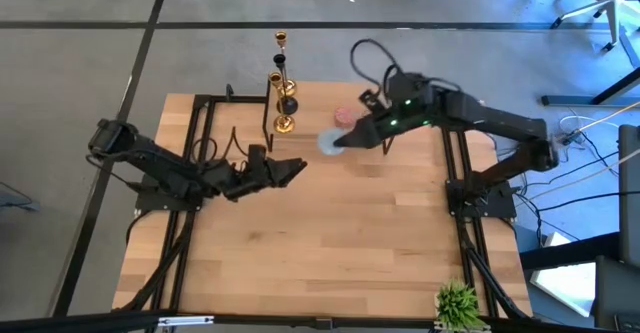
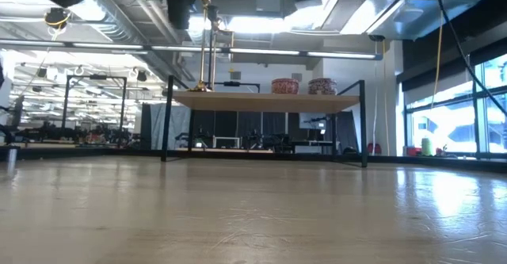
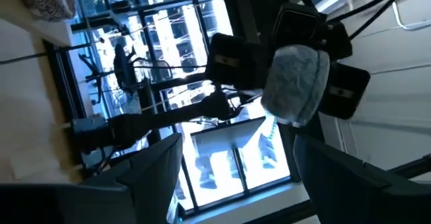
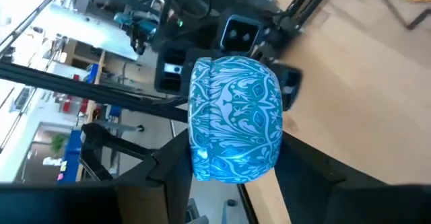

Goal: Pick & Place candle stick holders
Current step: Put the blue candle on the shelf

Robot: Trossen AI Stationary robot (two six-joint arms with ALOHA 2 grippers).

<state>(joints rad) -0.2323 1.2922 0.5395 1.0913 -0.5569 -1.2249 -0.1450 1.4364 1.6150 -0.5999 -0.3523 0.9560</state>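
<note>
Two brass candle stick holders (image 1: pixel 284 91) stand upright on a raised wooden shelf at the far side of the table (image 1: pixel 330 263), towards its far-left corner, one just behind the other; in the high view the nearer one's round base sits on the wood while the farther one's cup reaches past the table's edge. The shelf's thin black leg frame shows just beside them.

The right gripper (image 1: pixel 338 141) hangs over the far middle of the table, close to the candle stick holders but apart from them, its fingers closed partway on a round blue-and-white patterned bowl (image 4: pixel 236 120). The right wrist view shows the bowl filling the space between the two dark fingers, its teal swirl pattern facing the camera. A small reddish bowl (image 1: pixel 346 116) rests on the raised shelf, just behind the right gripper.

The left gripper (image 1: pixel 298 169) reaches in from the left side of the table, pointing towards the right gripper, its fingers spread wide and holding nothing. The left wrist view looks between its own dark fingers at the right arm and the bowl's pale underside.

A small green plant (image 1: pixel 457 303) stands at the table's near-right corner.
</note>
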